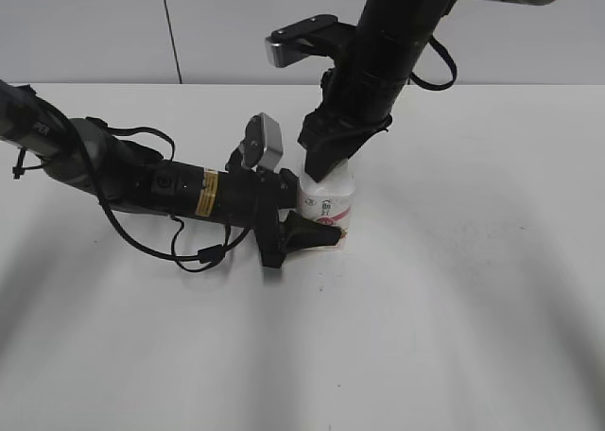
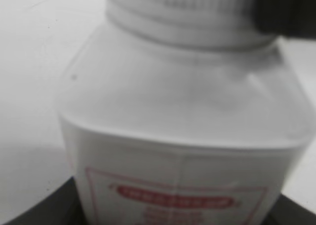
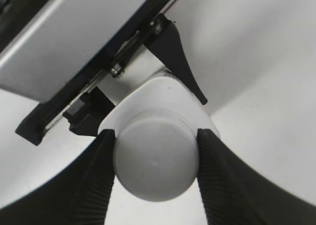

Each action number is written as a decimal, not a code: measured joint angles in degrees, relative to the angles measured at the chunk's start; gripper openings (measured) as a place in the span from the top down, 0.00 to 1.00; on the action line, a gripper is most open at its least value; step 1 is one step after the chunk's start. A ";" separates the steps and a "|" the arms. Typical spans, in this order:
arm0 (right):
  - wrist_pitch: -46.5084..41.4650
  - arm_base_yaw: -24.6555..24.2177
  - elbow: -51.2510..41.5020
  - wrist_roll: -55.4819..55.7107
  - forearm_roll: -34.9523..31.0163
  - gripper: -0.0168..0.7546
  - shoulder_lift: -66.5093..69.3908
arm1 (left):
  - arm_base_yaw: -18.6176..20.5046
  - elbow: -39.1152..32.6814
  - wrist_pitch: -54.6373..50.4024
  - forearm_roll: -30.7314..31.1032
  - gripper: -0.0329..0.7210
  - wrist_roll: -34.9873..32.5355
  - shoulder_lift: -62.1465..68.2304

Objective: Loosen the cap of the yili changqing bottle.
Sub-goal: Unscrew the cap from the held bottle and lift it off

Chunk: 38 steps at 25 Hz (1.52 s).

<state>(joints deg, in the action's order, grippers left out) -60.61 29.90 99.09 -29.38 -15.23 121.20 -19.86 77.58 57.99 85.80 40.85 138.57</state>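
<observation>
The white yili changqing bottle (image 1: pixel 327 207) with its pink-red label stands upright mid-table. My left gripper (image 1: pixel 304 231) comes in from the left and is shut on the bottle's lower body; in the left wrist view the bottle (image 2: pixel 182 131) fills the frame, with dark finger edges at the bottom corners. My right gripper (image 1: pixel 321 169) comes down from above. In the right wrist view its two ribbed fingers (image 3: pixel 156 158) press on both sides of the round white cap (image 3: pixel 155 158). The cap's ridged rim also shows in the left wrist view (image 2: pixel 182 3). In the exterior view the right gripper hides the cap.
The white table (image 1: pixel 454 308) lies bare to the right of and in front of the bottle. The left arm (image 1: pixel 142 181) with its black cable lies low across the left side. The right arm (image 1: pixel 397 34) reaches down from the upper right. A grey wall is behind.
</observation>
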 joint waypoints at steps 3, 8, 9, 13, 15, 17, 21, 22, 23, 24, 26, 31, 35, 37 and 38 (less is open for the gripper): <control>-0.81 0.00 0.07 -6.39 -0.05 0.46 0.00 | 0.00 0.00 0.46 0.20 0.42 -0.29 0.00; -1.47 0.00 0.14 -13.98 -0.05 0.46 0.00 | 0.00 0.00 0.71 0.51 0.43 -0.48 0.00; -1.47 0.00 0.14 -15.78 -0.05 0.46 0.00 | 0.00 0.00 0.73 0.52 0.43 -0.48 0.00; -1.51 0.00 0.14 -22.54 -0.05 0.47 0.00 | 0.00 0.00 0.78 0.57 0.43 -0.60 0.00; -1.51 0.00 0.14 -26.18 -0.05 0.47 0.00 | 0.00 0.00 0.78 0.57 0.43 -0.65 0.00; -1.51 0.00 0.14 -30.71 -0.05 0.47 0.00 | 0.00 0.00 0.84 0.63 0.43 -0.65 0.00; -1.51 0.00 0.14 -39.58 -0.05 0.47 0.00 | 0.00 0.00 0.91 0.75 0.43 -0.78 0.00; -1.51 0.00 0.14 -41.68 -0.05 0.47 0.00 | 0.00 0.00 0.94 0.81 0.43 -0.78 0.00; -1.51 0.00 0.14 -43.57 -0.05 0.47 0.00 | 0.00 0.00 1.00 0.86 0.43 -0.78 0.00; -1.51 0.00 0.14 -45.16 -0.05 0.47 0.00 | 0.00 0.00 0.99 0.88 0.43 -0.83 0.00; -1.53 0.00 0.14 -47.75 -0.05 0.47 0.00 | -0.01 0.00 0.99 0.93 0.43 -0.83 0.00; -1.58 -0.06 0.14 -53.79 -0.36 0.47 0.00 | -0.01 0.00 1.13 0.93 0.43 -0.89 0.00; -1.63 -0.06 0.14 -54.80 -0.54 0.47 0.00 | -0.01 0.00 1.13 0.94 0.43 -0.99 0.00; -1.63 -0.06 0.14 -54.70 -0.75 0.47 0.00 | -0.01 0.00 1.13 0.99 0.43 -0.99 0.00; -1.74 -0.10 0.14 -54.70 -0.90 0.47 0.00 | -0.01 0.00 1.13 1.04 0.43 -0.99 0.00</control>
<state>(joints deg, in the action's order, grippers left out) -62.35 29.79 99.23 -84.09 -16.13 121.20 -19.88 77.58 59.11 86.84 39.86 138.57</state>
